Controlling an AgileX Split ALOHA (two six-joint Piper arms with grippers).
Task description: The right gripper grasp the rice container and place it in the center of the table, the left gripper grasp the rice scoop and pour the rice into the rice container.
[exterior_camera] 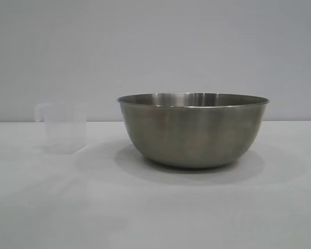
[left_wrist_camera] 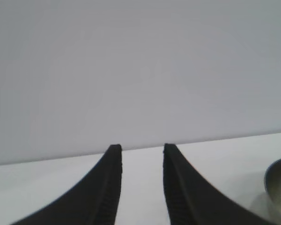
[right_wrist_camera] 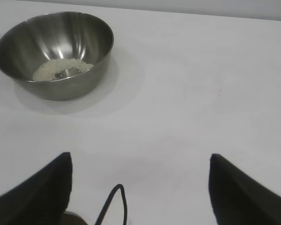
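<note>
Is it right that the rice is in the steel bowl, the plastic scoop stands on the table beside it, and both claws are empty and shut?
Not shut: the right claw stands wide open in its wrist view, the left claw narrowly open. The rest holds.

A plain pale grey wall fills the background, bare and evenly lit. It meets the white tabletop along a straight horizontal edge. Light is soft and diffuse, leaving only faint shadows on the tabletop's matte surface.
</note>
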